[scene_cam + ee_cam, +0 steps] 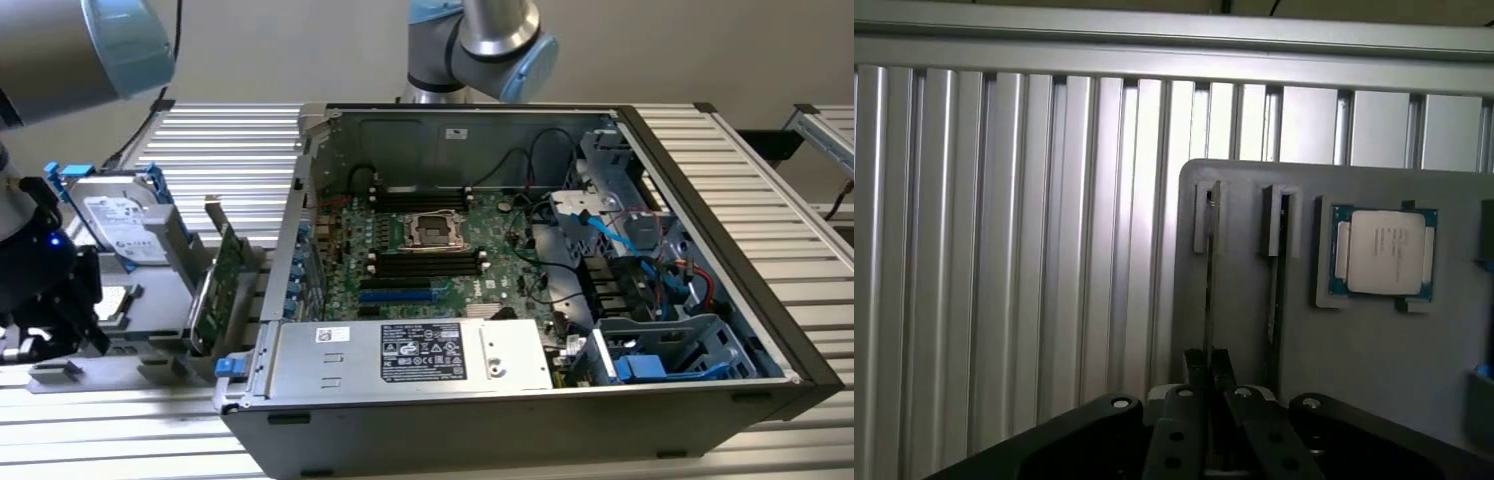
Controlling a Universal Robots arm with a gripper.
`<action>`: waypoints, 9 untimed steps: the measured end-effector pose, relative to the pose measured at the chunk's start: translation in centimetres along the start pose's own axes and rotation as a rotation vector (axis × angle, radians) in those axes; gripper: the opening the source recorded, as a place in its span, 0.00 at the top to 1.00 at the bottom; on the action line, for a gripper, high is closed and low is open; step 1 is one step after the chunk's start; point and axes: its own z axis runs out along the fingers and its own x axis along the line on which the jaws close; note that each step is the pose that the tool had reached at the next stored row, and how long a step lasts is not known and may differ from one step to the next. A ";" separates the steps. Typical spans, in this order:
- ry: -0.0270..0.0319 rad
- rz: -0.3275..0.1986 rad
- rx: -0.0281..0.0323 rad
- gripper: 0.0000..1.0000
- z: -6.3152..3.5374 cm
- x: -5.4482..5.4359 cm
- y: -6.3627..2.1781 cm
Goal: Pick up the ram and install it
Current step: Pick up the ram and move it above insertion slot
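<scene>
— Where is the ram (1209,280) seen?
— It is held on edge above the grey tray (1354,400), beside a second stick (1278,285) and a processor (1382,252).
— And the hand (1208,358)?
— It is closed narrowly on the ram's thin edge.

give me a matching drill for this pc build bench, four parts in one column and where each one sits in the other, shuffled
Parts
1. ram
2. processor
3. hard drive
4. power supply

Places
a. inside the open computer case, labelled face up
b. lying flat on the grey holder
c. held on edge above the holder, its end between the fingers of the gripper
d. outside the case, on the exterior view's left, in blue rails

Pairs: 1-c, 2-b, 3-d, 4-a
</scene>
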 end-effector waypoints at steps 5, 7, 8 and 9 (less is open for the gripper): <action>-0.0001 0.000 -0.0011 0.86 -2.25 0.1 -0.18; 0.0000 -0.001 -0.0021 0.86 -3.21 0.1 -0.45; -0.0002 -0.001 -0.0027 0.86 -3.67 0.1 -0.68; -0.0003 -0.001 -0.0032 0.86 -4.12 0.1 -0.96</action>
